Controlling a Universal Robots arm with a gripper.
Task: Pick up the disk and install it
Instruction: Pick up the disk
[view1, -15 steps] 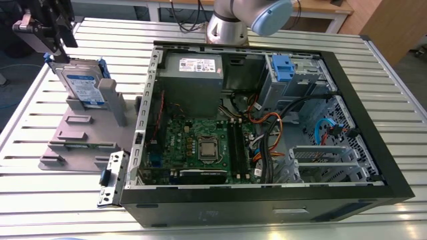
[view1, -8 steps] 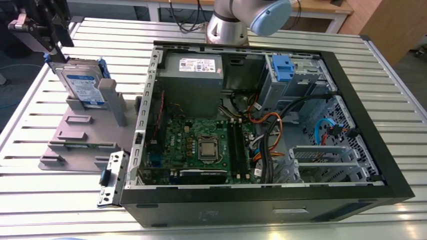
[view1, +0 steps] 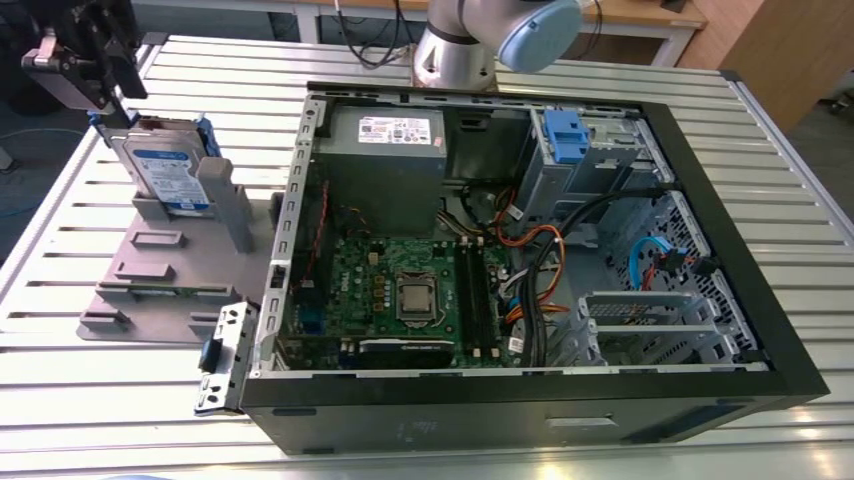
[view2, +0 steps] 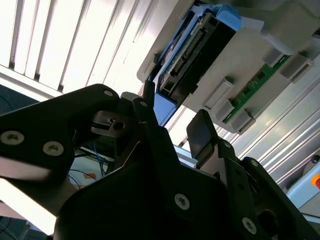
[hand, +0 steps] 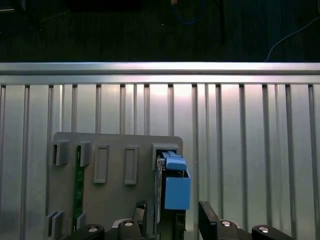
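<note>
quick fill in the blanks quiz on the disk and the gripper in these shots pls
1. The disk stands ___ in its grey holder.
2. The holder sits at the exterior view's ___ of the computer case.
3. The gripper, one finger each side of the disk, is ___.
Missing words: upright; left; open.

Disk (hand: 175, 190) stands on edge in an end slot of the grey holder plate (hand: 115, 200), blue bracket toward cam. Gripper (hand: 175, 221) straddles it, jaws apart: one finger close to one face, contact unclear; other finger (hand: 207, 216) just beside opp. face w/ visible gap. Narrow green board (hand: 78, 185) upright in another slot. Plate lies on slatted metal table (hand: 250, 150). Beyond table edge: dark floor, blue cable (hand: 290, 37).
</note>
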